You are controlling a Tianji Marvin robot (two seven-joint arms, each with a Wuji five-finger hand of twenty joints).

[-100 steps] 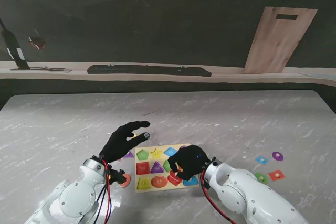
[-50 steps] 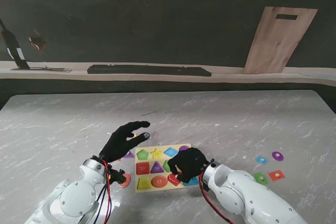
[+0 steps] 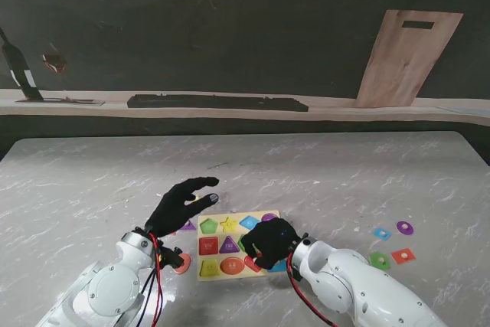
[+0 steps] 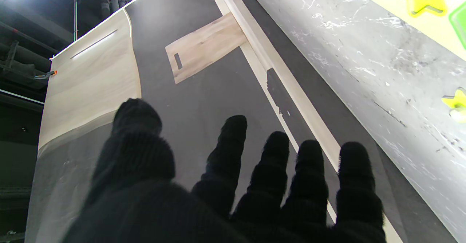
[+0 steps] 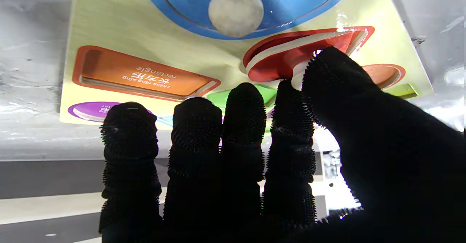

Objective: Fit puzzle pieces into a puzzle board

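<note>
Pinching a red piece [image 5: 291, 55] tilted half into its slot on the yellow puzzle board [image 3: 217, 271], right hand [image 3: 269, 241] grips it; left hand [image 3: 178, 204] hovers, fingers spread, holding nothing.

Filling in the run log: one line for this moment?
phase: seating piece | right hand: shut on red piece, tilted over its slot in puzzle board | left hand: open, off the board

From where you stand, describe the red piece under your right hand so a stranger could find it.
On the marble table lies a yellow puzzle board, near me. At its near right, the right hand pinches a red piece by its peg. Unlike the blue piece lying flush beside it, it sits tilted, half out of its red recess.
</note>
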